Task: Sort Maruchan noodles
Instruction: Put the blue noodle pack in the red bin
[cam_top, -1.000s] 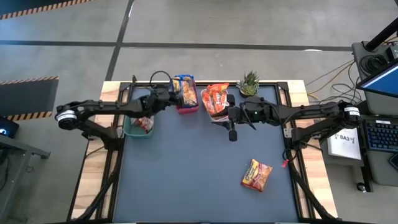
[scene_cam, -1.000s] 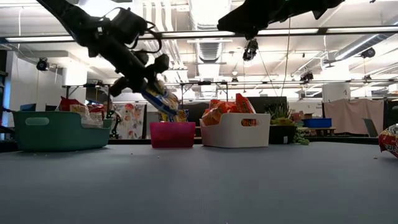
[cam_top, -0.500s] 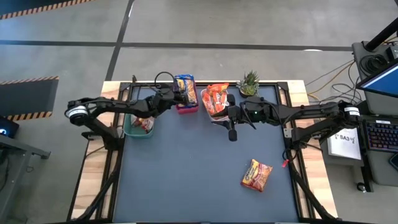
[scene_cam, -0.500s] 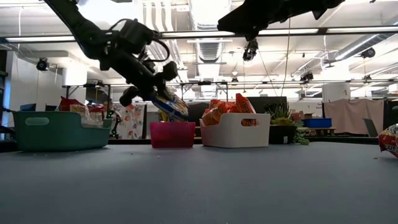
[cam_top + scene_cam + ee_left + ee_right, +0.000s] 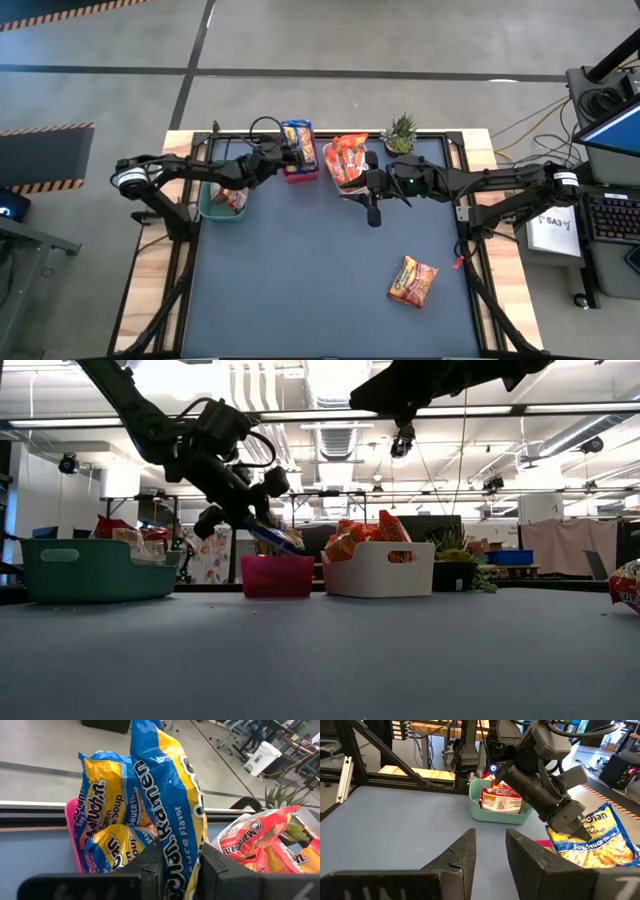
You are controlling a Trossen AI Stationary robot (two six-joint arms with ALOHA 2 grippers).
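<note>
My left gripper [image 5: 286, 156] is shut on a yellow-and-blue noodle packet [image 5: 276, 538] just above the pink bin [image 5: 278, 575], which holds more yellow-and-blue packets [image 5: 102, 815]. The white bin [image 5: 347, 165] holds red-orange packets [image 5: 255, 837]. The green bin [image 5: 222, 205] holds a few packets too. One orange packet [image 5: 413, 282] lies flat on the mat near the right edge. My right gripper [image 5: 372, 208] hangs open beside the white bin, holding nothing. My left gripper pinches the yellow-and-blue packet between its two fingers [image 5: 150, 870] at the packet's near end [image 5: 175, 847]. The fingers come slanting down from the table's left. The packet is lifted clear and sticks out past the fingertips, tilted down over the pink bin.
A small potted plant [image 5: 400, 132] stands at the far edge, right of the white bin. The pink and white bins sit along the far edge, and the green bin sits nearer, by the left edge. The wide dark mat [image 5: 300, 280] in front of them carries only the orange packet.
My left gripper has moved right and a little down toward the pink bin, still shut on the yellow-and-blue packet. The packet has come lower and tipped flatter, with its free end now just over the bin. The right arm has kept still.
</note>
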